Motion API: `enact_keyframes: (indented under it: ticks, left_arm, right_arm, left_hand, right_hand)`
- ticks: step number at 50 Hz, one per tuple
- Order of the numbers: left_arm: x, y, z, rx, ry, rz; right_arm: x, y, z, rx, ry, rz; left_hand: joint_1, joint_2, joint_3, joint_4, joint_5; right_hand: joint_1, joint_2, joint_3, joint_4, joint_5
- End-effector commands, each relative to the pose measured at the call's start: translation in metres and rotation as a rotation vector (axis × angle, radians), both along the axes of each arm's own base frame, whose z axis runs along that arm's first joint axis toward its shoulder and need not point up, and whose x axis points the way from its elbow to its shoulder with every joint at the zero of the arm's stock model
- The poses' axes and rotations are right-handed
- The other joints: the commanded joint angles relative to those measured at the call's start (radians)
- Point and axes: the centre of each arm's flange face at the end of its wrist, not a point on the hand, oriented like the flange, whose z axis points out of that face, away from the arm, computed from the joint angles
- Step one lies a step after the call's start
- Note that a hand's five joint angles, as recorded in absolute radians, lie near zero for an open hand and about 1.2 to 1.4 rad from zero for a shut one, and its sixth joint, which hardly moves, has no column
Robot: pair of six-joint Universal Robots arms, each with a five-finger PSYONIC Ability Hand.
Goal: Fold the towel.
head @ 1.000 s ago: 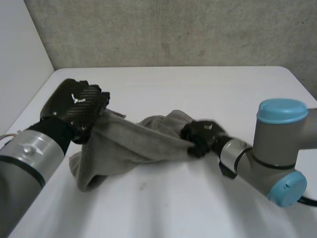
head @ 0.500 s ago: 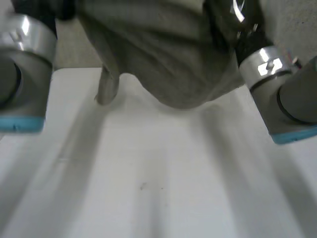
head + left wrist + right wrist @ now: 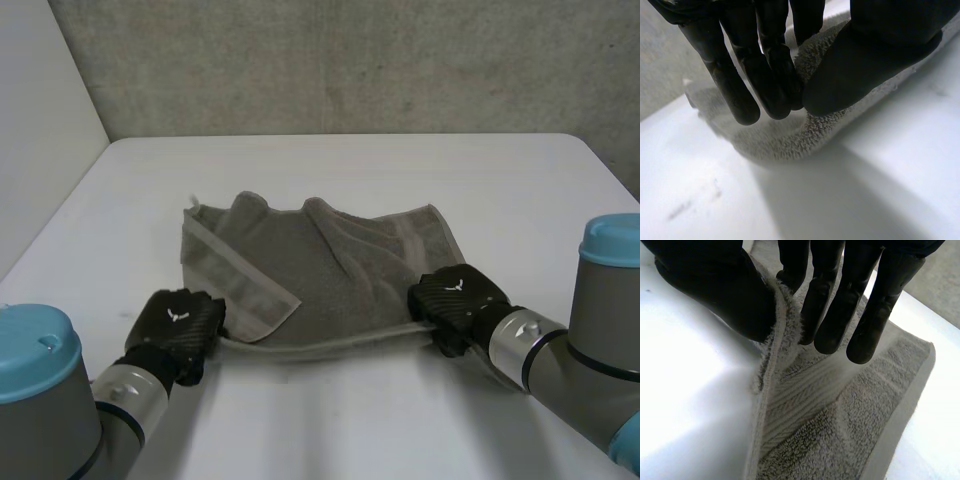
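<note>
Down on the bench [image 3: 350,420] again: towel [image 3: 340,290], airborne half a second ago, lies spread but rumpled, one flap doubled over. Left robot hand [image 3: 175,330] pinches its near-left corner, right robot hand [image 3: 455,300] its near-right edge, thumbs against fingers. Spread looks done; fold likely next.

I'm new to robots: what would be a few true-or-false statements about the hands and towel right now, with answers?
1. The grey towel lies on the white table. True.
2. The left hand hovers clear of the towel. False: it pinches the towel's near edge.
3. The right hand pinches the towel's near edge. True.
4. The towel is stretched smooth and flat. False: it is rumpled, with a flap turned over.
</note>
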Motion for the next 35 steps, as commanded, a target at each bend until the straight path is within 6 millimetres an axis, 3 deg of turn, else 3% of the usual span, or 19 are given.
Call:
enact_keyframes:
  ticks: [1,2,4,5,9,21,25,26,27,29,31,34,35]
  left_arm:
    - [-0.004,-0.006,0.036,-0.12,0.067,-0.001]
    - [-0.004,-0.006,0.036,-0.12,0.067,-0.001]
    - [-0.004,-0.007,0.044,-0.146,0.081,0.001]
    - [-0.004,-0.009,0.053,-0.177,0.101,0.007]
    - [-0.004,-0.013,0.061,-0.2,0.115,0.015]
    - [-0.004,-0.014,0.057,-0.186,0.109,0.017]
    - [-0.003,-0.016,0.057,-0.189,0.108,0.022]
    - [-0.003,-0.017,0.059,-0.193,0.11,0.024]
    - [-0.003,-0.017,0.059,-0.194,0.11,0.024]
    - [-0.003,-0.02,0.062,-0.202,0.113,0.028]
    - [-0.003,-0.021,0.066,-0.214,0.118,0.031]
    - [-0.004,-0.022,0.076,-0.244,0.131,0.027]
    - [-0.006,-0.022,0.087,-0.277,0.148,0.021]
  right_arm:
    - [-0.015,-0.009,-0.007,0.069,-0.072,-0.114]
    - [-0.02,-0.013,-0.008,0.093,-0.094,-0.144]
    - [-0.026,-0.017,-0.011,0.115,-0.11,-0.176]
    - [-0.026,-0.017,-0.011,0.115,-0.11,-0.176]
    - [-0.041,-0.025,-0.018,0.158,-0.126,-0.247]
    - [-0.055,-0.019,-0.029,0.223,-0.129,-0.303]
    - [-0.055,-0.014,-0.031,0.249,-0.146,-0.294]
    - [-0.057,-0.015,-0.031,0.244,-0.152,-0.299]
    - [-0.059,-0.018,-0.029,0.233,-0.163,-0.301]
    - [-0.06,-0.022,-0.02,0.192,-0.182,-0.295]
    - [-0.06,-0.029,0.01,0.086,-0.233,-0.26]
    - [-0.06,-0.03,0.025,0.036,-0.252,-0.24]
    - [-0.059,-0.032,0.043,-0.023,-0.269,-0.223]
  left_hand:
    - [0.229,0.178,0.179,0.179,0.188]
    - [0.229,0.178,0.179,0.179,0.188]
    - [0.229,0.178,0.179,0.179,0.188]
    - [0.229,0.178,0.179,0.179,0.188]
    - [0.229,0.178,0.179,0.179,0.188]
    - [0.229,0.178,0.179,0.179,0.188]
    - [0.229,0.178,0.179,0.179,0.188]
    - [0.229,0.178,0.179,0.179,0.188]
    - [0.229,0.178,0.179,0.179,0.188]
    - [0.229,0.178,0.179,0.179,0.188]
    - [0.229,0.178,0.179,0.179,0.188]
    - [0.229,0.178,0.179,0.179,0.188]
    - [0.229,0.178,0.179,0.179,0.188]
  right_hand:
    - [-0.348,-0.171,-0.17,-0.175,-0.167]
    - [-0.537,-0.36,-0.359,-0.363,-0.356]
    - [-0.614,-0.437,-0.436,-0.441,-0.433]
    - [-0.615,-0.438,-0.437,-0.441,-0.434]
    - [-0.618,-0.441,-0.44,-0.444,-0.437]
    - [-0.621,-0.444,-0.443,-0.447,-0.44]
    - [-0.439,-0.262,-0.261,-0.265,-0.258]
    - [-0.14,0.038,0.038,0.034,0.042]
    - [0.005,0.182,0.183,0.179,0.186]
    - [0.006,0.184,0.184,0.18,0.187]
    - [0.006,0.184,0.184,0.18,0.187]
    - [0.006,0.184,0.184,0.18,0.187]
    - [0.006,0.184,0.184,0.18,0.187]
